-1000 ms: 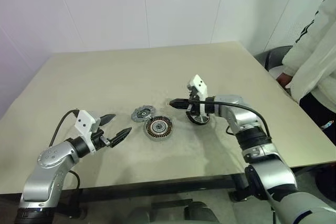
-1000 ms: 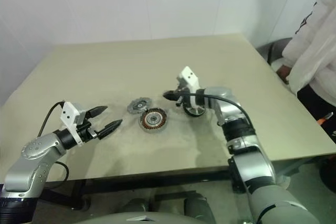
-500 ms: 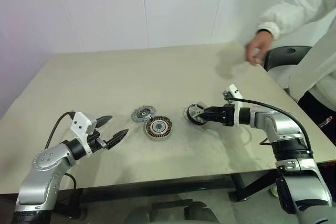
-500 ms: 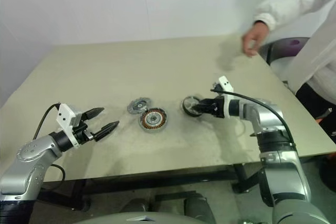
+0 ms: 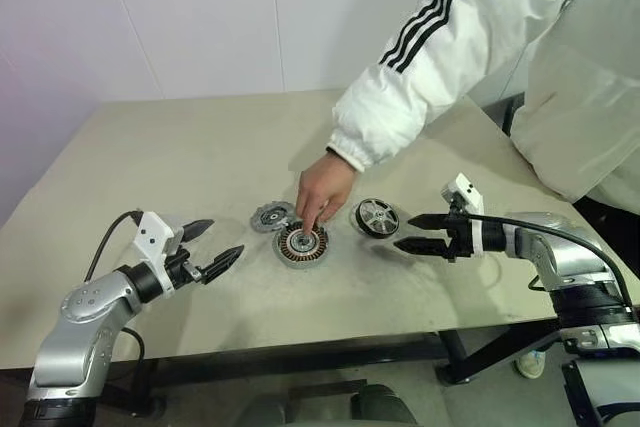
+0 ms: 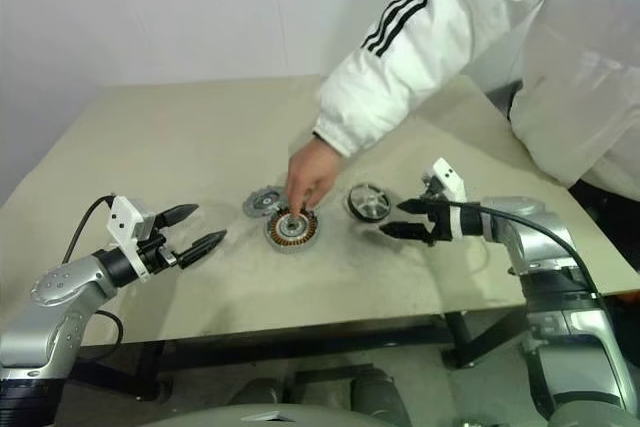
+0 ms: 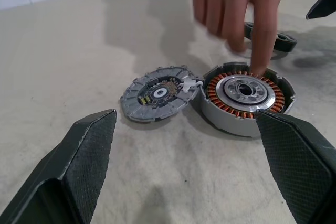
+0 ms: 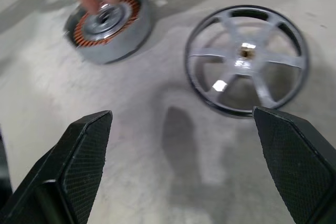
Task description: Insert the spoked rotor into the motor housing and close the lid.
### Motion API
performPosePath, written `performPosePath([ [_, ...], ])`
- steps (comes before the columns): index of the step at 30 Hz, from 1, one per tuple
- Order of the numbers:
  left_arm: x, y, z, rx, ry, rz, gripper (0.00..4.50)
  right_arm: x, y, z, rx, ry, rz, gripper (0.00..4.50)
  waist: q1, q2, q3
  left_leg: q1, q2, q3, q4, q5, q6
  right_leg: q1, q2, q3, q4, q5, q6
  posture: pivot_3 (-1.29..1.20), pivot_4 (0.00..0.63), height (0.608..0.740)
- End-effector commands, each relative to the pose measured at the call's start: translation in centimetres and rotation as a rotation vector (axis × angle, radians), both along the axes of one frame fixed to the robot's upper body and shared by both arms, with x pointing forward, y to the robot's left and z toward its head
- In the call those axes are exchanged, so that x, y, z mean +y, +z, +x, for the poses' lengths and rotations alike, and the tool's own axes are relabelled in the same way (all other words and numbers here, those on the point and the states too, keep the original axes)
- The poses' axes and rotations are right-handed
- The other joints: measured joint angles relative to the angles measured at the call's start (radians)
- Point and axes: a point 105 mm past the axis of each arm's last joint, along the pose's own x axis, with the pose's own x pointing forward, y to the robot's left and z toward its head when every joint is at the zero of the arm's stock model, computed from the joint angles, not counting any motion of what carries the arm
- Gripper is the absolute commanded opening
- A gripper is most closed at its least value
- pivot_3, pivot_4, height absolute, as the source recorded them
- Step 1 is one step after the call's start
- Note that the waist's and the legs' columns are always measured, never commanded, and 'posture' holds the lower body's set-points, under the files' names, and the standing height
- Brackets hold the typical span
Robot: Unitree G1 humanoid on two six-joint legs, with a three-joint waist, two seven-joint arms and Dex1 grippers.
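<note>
Rotor (image 5: 376, 217) free beside housing (image 5: 302, 243), person's hand (image 5: 322, 187) on it, both grippers' jaws spread.

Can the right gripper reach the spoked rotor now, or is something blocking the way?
Probably yes. The right gripper is open and aimed at the spoked rotor, with bare table between them. The person's hand is on the motor housing, beside that path.
</note>
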Motion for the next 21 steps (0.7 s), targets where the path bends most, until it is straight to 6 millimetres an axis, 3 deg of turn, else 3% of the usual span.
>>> performPosePath([
  [1,0.3,1.3,0.4,-0.053,0.007,0.008,4.5,1.3,1.7,-0.6,-0.094,0.112,-0.008,4.48,0.001,0.0,0.0,0.0,0.0,0.0,0.0,0.0,0.0,0.0,0.0,0.0,0.0,0.0,0.0,0.0,0.0,0.74],
  [21,0.6,1.6,0.2,-0.063,0.025,0.009,4.5,2.5,2.0,-0.9,-0.166,0.222,-0.065,4.48,0.006,-0.002,0.001,0.0,0.0,0.0,0.0,0.0,0.0,0.0,0.0,0.0,0.0,0.0,0.0,0.0,0.0,0.74],
])
